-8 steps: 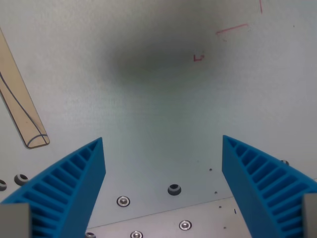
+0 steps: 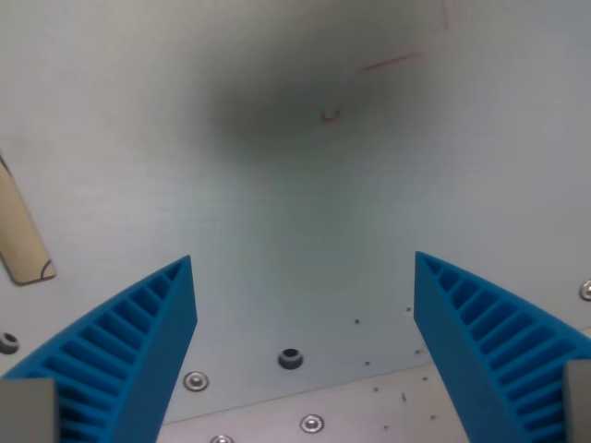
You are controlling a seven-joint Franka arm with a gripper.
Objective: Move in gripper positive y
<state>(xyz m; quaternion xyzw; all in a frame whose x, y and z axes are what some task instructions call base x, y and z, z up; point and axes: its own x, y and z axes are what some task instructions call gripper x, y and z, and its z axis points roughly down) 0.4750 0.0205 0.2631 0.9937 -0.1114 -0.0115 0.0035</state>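
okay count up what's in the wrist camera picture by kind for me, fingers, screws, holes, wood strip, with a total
Blue ribbed gripper fingers: 2
Silver screws: 4, two of them cut off by the frame
Dark holes: 2
Tan wood strip: 1
Total: 9

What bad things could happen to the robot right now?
1. The wooden strip lies near the wrist view's left edge, mostly out of frame. If the open, empty gripper swings that way, a finger could bump it.
2. The blue fingers seem to hang close above the table, which has screws and a hole. Dropping lower might scrape them.
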